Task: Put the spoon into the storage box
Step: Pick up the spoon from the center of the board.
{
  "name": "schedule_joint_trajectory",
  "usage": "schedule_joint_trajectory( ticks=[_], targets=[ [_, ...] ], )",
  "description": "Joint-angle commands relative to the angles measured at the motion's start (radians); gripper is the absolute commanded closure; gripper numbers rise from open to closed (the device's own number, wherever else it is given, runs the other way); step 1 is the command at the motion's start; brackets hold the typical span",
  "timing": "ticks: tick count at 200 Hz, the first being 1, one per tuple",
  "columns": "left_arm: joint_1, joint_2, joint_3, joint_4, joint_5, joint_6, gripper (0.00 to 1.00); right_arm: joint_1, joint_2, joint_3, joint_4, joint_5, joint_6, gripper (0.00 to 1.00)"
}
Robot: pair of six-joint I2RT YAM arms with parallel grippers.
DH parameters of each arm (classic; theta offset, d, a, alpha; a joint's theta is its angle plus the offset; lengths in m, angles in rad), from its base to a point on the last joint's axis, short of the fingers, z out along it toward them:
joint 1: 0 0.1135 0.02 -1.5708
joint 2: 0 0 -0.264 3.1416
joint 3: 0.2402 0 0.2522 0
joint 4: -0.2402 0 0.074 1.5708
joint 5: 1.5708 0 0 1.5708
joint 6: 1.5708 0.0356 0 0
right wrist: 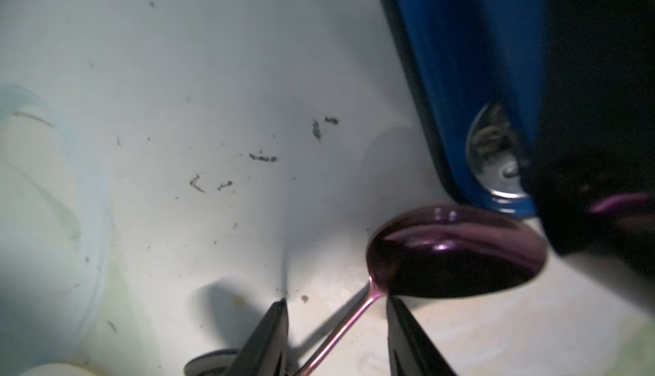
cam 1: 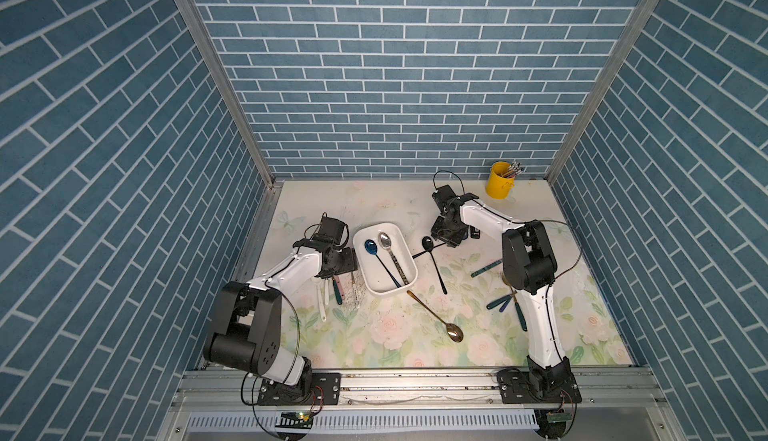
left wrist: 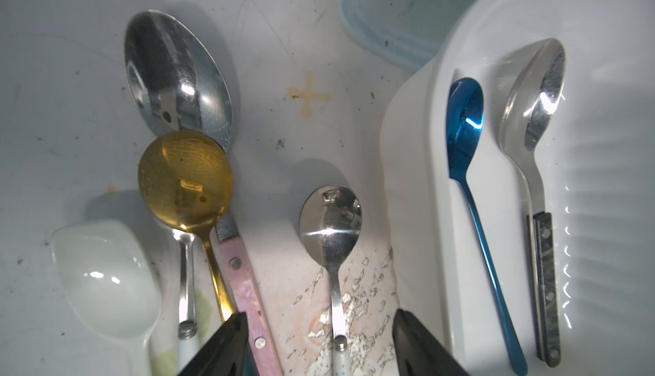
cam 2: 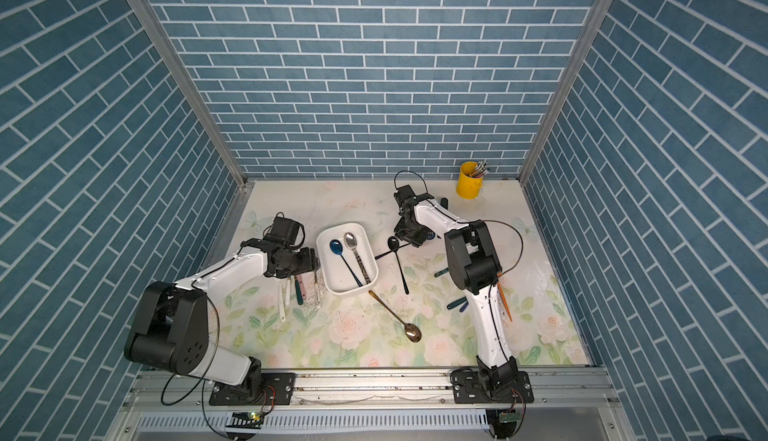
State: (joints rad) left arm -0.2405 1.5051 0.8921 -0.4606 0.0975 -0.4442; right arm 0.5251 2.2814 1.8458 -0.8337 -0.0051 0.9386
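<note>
The white storage box sits mid-table and holds a blue spoon and a silver spoon. My right gripper is open just right of the box, low over the table, its fingers either side of a purple spoon's thin handle without touching it. The purple bowl lies just beyond the fingertips. My left gripper is open left of the box, with a small silver spoon lying between its fingers.
A black spoon lies by the right gripper. A blue object stands next to the purple bowl. Large silver, gold and white spoons lie by the left gripper. A long gold spoon and a yellow cup lie farther off.
</note>
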Motion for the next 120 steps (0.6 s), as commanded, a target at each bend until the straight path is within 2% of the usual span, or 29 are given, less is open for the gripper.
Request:
schedule_joint_trajectory(
  ticks=[1,45,89,120],
  targets=[
    [0.009,-0.006,-0.021,0.003,-0.010,0.013,0.30,0.026,0.102,0.032,-0.150,-0.009,-0.107,0.53],
    [0.029,-0.026,-0.049,0.011,-0.005,0.027,0.30,0.047,0.130,0.054,-0.215,0.020,-0.162,0.60],
    [0.049,-0.038,-0.059,0.013,0.003,0.041,0.30,0.050,0.120,0.019,-0.211,-0.004,-0.167,0.65],
    [0.056,-0.047,-0.064,0.016,0.005,0.045,0.30,0.050,0.110,-0.018,-0.201,-0.022,-0.169,0.72]
  ],
)
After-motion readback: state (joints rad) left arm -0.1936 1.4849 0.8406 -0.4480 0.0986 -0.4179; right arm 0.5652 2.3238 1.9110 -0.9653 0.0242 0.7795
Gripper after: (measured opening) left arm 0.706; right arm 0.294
